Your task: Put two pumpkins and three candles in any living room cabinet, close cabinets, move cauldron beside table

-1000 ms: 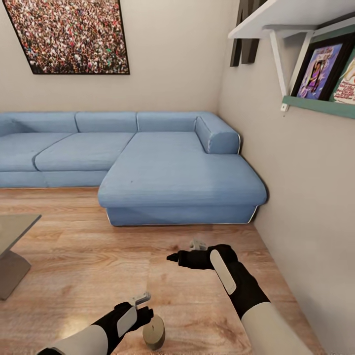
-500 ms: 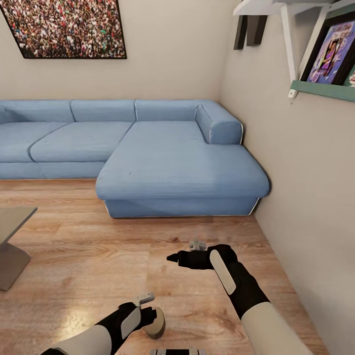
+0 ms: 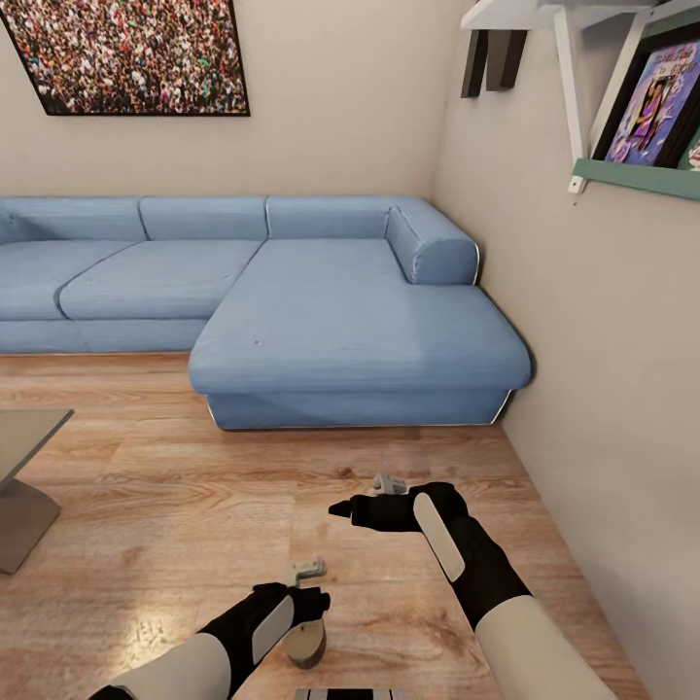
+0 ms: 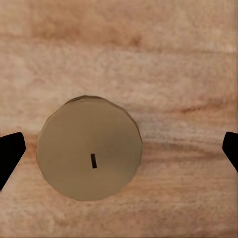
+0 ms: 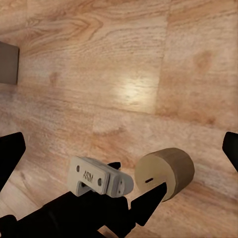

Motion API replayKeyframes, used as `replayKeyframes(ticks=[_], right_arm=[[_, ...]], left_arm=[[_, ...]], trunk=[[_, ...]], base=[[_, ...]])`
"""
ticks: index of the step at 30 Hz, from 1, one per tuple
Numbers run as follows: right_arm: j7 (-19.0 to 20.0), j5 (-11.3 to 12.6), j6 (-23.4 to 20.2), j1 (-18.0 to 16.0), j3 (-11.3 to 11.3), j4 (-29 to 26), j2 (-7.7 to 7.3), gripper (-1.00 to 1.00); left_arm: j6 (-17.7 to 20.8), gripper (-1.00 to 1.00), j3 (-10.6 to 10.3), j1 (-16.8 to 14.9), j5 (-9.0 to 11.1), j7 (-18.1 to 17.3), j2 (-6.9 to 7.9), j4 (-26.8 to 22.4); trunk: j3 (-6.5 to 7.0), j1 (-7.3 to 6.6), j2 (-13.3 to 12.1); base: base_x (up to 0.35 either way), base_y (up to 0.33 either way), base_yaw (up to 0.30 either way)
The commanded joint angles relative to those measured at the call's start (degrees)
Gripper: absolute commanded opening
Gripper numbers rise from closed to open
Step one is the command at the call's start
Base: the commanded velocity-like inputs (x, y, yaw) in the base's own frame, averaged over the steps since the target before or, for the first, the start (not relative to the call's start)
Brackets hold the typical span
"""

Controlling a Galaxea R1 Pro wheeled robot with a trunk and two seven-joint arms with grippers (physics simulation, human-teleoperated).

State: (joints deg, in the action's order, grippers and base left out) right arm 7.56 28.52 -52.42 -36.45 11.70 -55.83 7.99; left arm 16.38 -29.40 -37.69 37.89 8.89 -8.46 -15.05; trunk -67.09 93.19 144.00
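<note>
One candle [image 4: 90, 148] upright on the floor [image 3: 146, 506], between the spread-open, empty left hand [image 4: 119, 148] fingers.

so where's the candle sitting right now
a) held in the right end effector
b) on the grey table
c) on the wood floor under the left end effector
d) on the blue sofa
c, the candle stands upright on the wood floor, with the left end effector open directly above it, its fingers wide to either side and not touching.
</note>
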Motion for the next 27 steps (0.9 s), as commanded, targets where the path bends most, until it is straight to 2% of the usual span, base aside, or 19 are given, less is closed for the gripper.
replayKeyframes(ticks=[1, 12, 17, 27], right_arm=[[0.5, -0.6, -0.2, 0.0, -0.1, 0.0, 0.01, 1.0], [0.8, 0.1, 0.2, 0.0, -0.3, -0.2, -0.07, 1.0], [0.8, 0.2, 0.1, 0.0, -0.3, -0.2, 0.06, 1.0], [0.9, 0.2, 0.1, 0.0, -0.3, -0.2, 0.07, 1.0]], left_arm=[[0.2, 1.0, -0.7, 0.0, 0.6, 0.4, 0.1, -0.1], [0.1, 1.0, -1.0, 0.0, 0.9, 0.4, 0.22, 0.4], [-2.5, 1.0, -1.0, 0.0, 1.1, 0.4, 0.22, 2.3], [-3.6, 1.0, -1.0, 0.0, 1.1, 0.4, 0.2, 2.7]], trunk=[[-0.05, -0.01, 0.0], [-0.05, -0.01, 0.0], [-0.05, -0.01, 0.0], [-0.05, -0.01, 0.0]], base=[[0.0, 0.0, 0.0], [0.0, 0.0, 0.0], [-0.04, 0.024, -0.006], [-0.191, 0.133, -0.237]])
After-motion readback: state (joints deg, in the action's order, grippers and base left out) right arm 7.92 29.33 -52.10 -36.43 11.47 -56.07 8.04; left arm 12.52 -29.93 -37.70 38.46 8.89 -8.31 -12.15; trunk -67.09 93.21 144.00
